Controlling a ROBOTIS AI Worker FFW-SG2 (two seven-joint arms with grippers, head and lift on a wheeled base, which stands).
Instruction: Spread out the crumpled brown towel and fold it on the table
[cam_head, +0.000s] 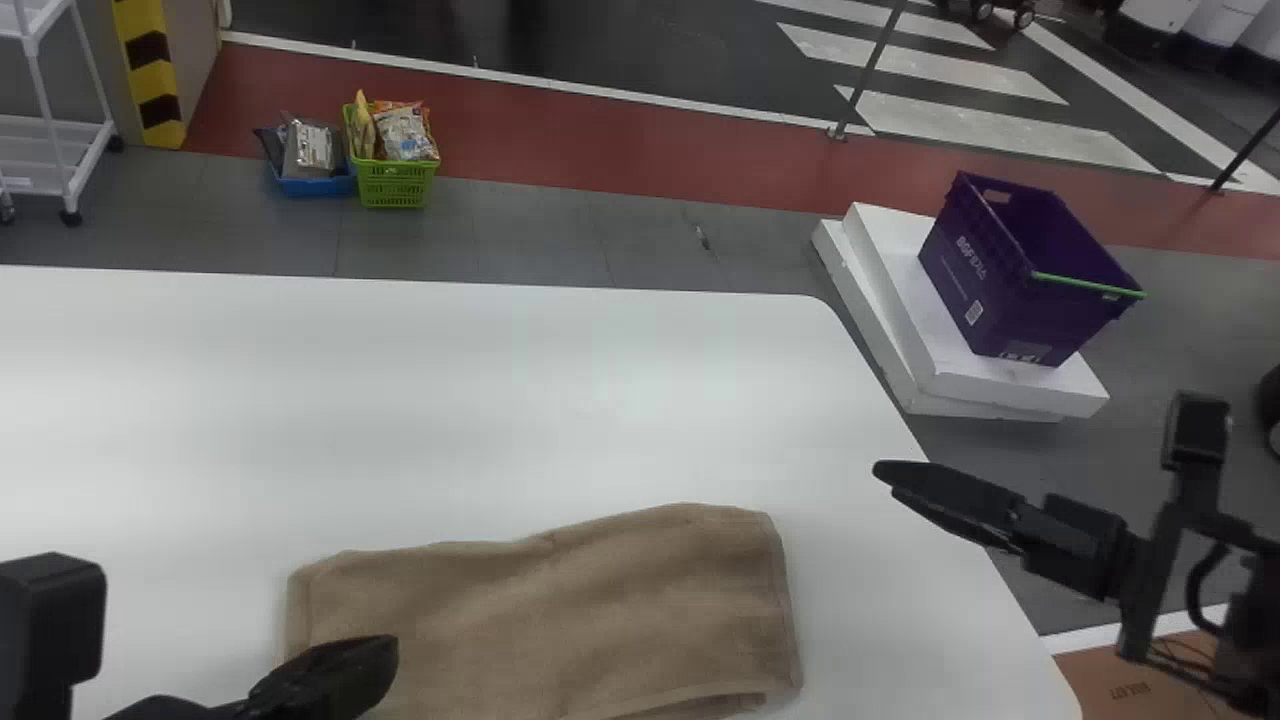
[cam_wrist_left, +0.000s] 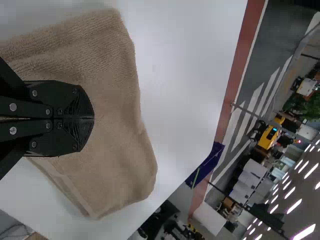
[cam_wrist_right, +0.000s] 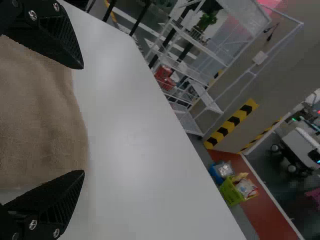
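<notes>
The brown towel (cam_head: 600, 610) lies as a folded, roughly rectangular piece near the table's front edge, its surface slightly wavy. Over its left part is my left gripper (cam_head: 385, 655); in the left wrist view that gripper (cam_wrist_left: 92, 118) is shut above the towel (cam_wrist_left: 110, 165), and whether it pinches cloth is not visible. My right gripper (cam_head: 885, 472) hovers near the table's right edge, apart from the towel. In the right wrist view the right gripper (cam_wrist_right: 82, 120) stands open, with the towel (cam_wrist_right: 40, 115) beyond its spread fingers.
The white table (cam_head: 450, 400) extends beyond the towel. On the floor past its right edge, a purple crate (cam_head: 1000, 270) rests on white slabs (cam_head: 900, 330). Green (cam_head: 395, 183) and blue (cam_head: 315, 186) baskets stand behind the table, near a white shelf cart (cam_head: 60, 150).
</notes>
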